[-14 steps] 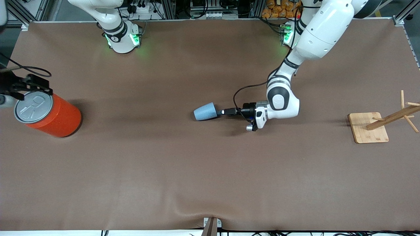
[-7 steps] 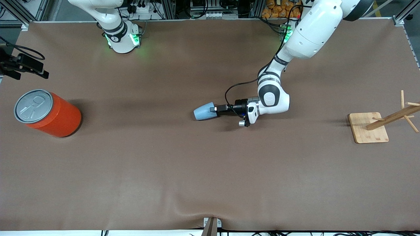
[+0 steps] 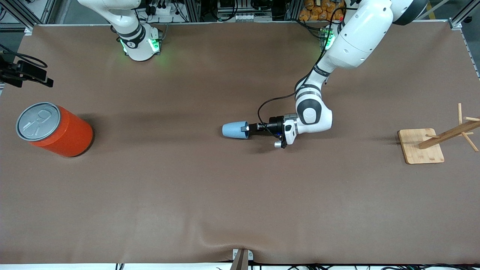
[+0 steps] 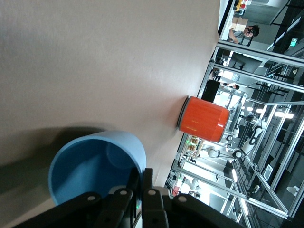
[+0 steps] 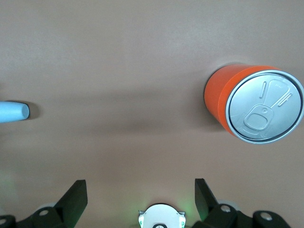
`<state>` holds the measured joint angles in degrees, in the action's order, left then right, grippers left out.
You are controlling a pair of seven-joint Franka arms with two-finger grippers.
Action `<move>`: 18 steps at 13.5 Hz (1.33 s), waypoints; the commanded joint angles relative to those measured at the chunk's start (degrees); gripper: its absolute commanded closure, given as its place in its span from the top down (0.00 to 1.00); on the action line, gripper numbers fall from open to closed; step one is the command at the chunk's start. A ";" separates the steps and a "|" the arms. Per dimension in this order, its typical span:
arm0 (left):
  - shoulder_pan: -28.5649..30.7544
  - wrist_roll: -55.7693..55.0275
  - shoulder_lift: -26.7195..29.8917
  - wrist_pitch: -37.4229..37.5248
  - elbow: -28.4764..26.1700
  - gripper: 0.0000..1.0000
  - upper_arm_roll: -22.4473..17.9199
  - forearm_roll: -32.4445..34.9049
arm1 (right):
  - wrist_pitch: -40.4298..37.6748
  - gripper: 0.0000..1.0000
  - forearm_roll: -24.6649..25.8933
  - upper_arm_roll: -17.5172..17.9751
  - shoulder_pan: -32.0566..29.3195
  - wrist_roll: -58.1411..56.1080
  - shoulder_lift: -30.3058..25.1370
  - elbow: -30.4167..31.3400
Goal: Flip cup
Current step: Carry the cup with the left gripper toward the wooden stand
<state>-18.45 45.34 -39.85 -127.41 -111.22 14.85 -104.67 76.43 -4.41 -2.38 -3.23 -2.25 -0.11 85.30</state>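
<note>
The light-blue cup [image 3: 234, 130] lies on its side in the middle of the brown table, base toward the right arm's end, rim toward my left gripper [image 3: 245, 128]. The left gripper is shut on the cup's rim, one finger inside the mouth and one outside. In the left wrist view the cup's open mouth [image 4: 92, 168] fills the space in front of the left gripper [image 4: 141, 175]. My right gripper [image 3: 35, 77] is open and empty at the right arm's end of the table. It shows in the right wrist view [image 5: 138, 185], with the cup's base [image 5: 13, 112] farther off.
A large orange can [image 3: 56, 129] with a grey pull-tab lid stands at the right arm's end; it also shows in the right wrist view [image 5: 256, 107] and the left wrist view [image 4: 203, 118]. A wooden peg rack [image 3: 422, 146] stands at the left arm's end.
The left gripper slid onto the cup's rim and shut on it; the cup turned slightly. The right gripper left the can's top and moved toward the table's edge.
</note>
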 commanded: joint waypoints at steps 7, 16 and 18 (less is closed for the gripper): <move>7.54 -21.20 17.77 -5.31 -3.65 0.00 -0.43 31.57 | 7.93 1.00 4.41 1.59 0.33 -1.97 -1.73 0.83; 19.59 -46.34 25.09 -3.21 -5.15 0.00 -0.52 75.27 | 7.86 1.00 5.11 1.76 0.86 -5.66 -1.47 0.04; 19.94 -55.23 26.05 -3.02 -5.58 0.00 -0.52 85.37 | 7.68 1.00 5.11 1.76 0.95 -5.49 -1.47 0.13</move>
<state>1.47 -2.67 -16.56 -131.11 -115.05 13.94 -25.76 84.43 -0.24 -0.47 -2.93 -7.19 -0.45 85.02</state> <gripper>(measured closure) 0.952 0.000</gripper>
